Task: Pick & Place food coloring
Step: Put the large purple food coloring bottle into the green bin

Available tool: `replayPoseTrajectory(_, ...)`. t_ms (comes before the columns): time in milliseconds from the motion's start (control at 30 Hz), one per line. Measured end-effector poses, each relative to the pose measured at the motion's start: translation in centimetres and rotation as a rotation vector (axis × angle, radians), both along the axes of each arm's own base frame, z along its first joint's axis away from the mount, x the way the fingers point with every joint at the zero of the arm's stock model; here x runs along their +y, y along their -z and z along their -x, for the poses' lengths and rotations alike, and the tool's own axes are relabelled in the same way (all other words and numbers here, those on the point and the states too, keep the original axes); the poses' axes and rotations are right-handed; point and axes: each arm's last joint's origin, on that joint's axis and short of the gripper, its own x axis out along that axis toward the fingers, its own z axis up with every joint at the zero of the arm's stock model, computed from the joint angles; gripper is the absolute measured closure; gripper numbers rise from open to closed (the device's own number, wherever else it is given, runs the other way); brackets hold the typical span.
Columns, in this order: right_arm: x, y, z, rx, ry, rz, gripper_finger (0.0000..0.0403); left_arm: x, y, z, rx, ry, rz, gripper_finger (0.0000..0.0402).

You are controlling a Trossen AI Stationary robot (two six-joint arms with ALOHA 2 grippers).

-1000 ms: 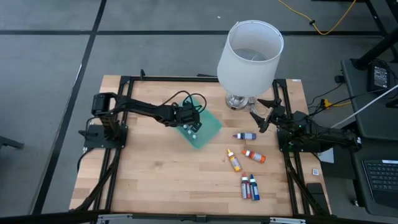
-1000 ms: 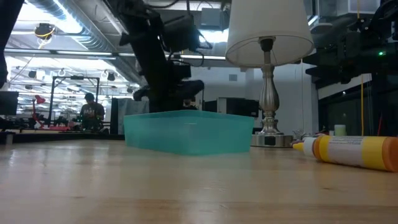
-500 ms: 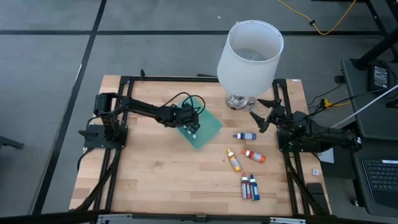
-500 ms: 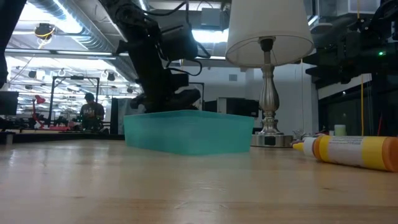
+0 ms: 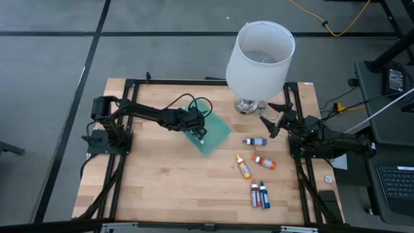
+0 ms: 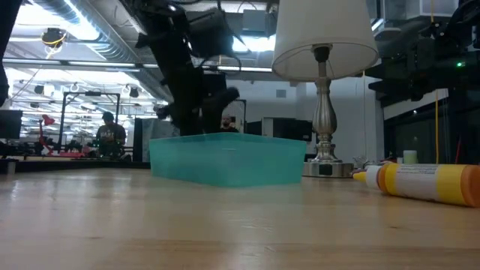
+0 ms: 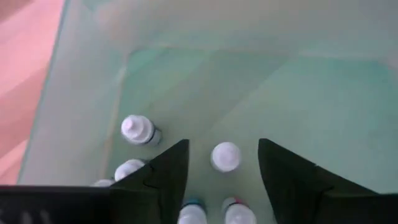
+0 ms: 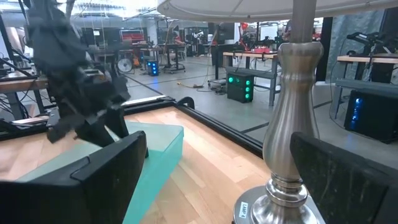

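Several small white-capped food coloring bottles (image 7: pixel 137 130) stand upright on the floor of a teal tray (image 5: pixel 215 134). My left gripper (image 7: pixel 222 144) hangs open over the tray, pointing steeply down. One bottle (image 7: pixel 225 157) stands between its fingers with a gap on each side. Larger food coloring bottles lie on the wood right of the tray: purple (image 5: pixel 255 141), red-orange (image 5: pixel 264 162), orange (image 5: pixel 243 167), and a red and blue pair (image 5: pixel 260 194). My right gripper (image 5: pixel 272 120) waits open at the right edge, beside the lamp base.
A tall lamp with a white shade (image 5: pixel 260 58) and a metal base (image 5: pixel 248 105) stands at the far edge, between the tray and my right arm. In the low view the orange bottle (image 6: pixel 424 182) lies at the right. Bare wood lies near the front left.
My left gripper has kept about the same height, staying over the same spot. The bottles on the wood and my right arm have kept still.
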Motion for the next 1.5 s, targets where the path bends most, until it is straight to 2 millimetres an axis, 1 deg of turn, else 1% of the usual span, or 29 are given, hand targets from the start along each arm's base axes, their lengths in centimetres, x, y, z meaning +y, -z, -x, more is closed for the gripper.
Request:
replayPoseTrajectory(67,0.0,0.0,0.0,0.000,0.000,0.000,0.0006,0.0,-1.1,0.3,-0.026,0.002,-0.001,0.0195)
replayPoseTrajectory(167,0.0,0.0,0.0,0.000,0.000,0.000,0.0006,-0.2,-3.4,1.0,-0.087,0.010,-0.001,0.0164)
replayPoseTrajectory(300,0.0,0.0,0.0,0.000,0.000,0.000,0.0006,-0.8,-6.1,2.2,-0.171,0.061,0.034,0.0123)
replayPoseTrajectory(367,0.0,0.0,0.0,0.000,0.000,0.000,0.0006,-1.1,-7.2,2.9,-0.206,0.090,0.066,0.0103)
replayPoseTrajectory(500,0.0,0.0,0.0,0.000,0.000,0.000,0.0006,-1.5,-8.1,5.0,-0.245,0.140,0.117,0.0073)
replayPoseTrajectory(633,0.0,0.0,0.0,0.000,0.000,0.000,0.0006,-2.0,-8.8,8.0,-0.274,0.191,0.064,0.0070)
replayPoseTrajectory(767,0.0,0.0,0.0,0.000,0.000,0.000,0.0006,-2.8,-9.1,11.1,-0.304,0.269,-0.002,0.0082)
replayPoseTrajectory(900,0.0,0.0,0.0,0.001,0.000,0.000,0.0006,-3.6,-8.9,14.0,-0.327,0.360,-0.054,0.0103)
replayPoseTrajectory(1067,0.0,0.0,0.0,0.000,0.000,0.000,0.0006,-4.1,-8.4,16.9,-0.374,0.435,-0.118,0.0138)
replayPoseTrajectory(1267,0.0,0.0,0.0,0.000,0.000,0.000,0.0006,-4.4,-7.0,19.2,-0.398,0.500,-0.191,0.0199)
replayPoseTrajectory(1500,0.0,0.0,0.0,0.000,0.000,0.000,0.0006,-4.4,-6.3,20.8,-0.540,0.500,-0.240,0.0282)
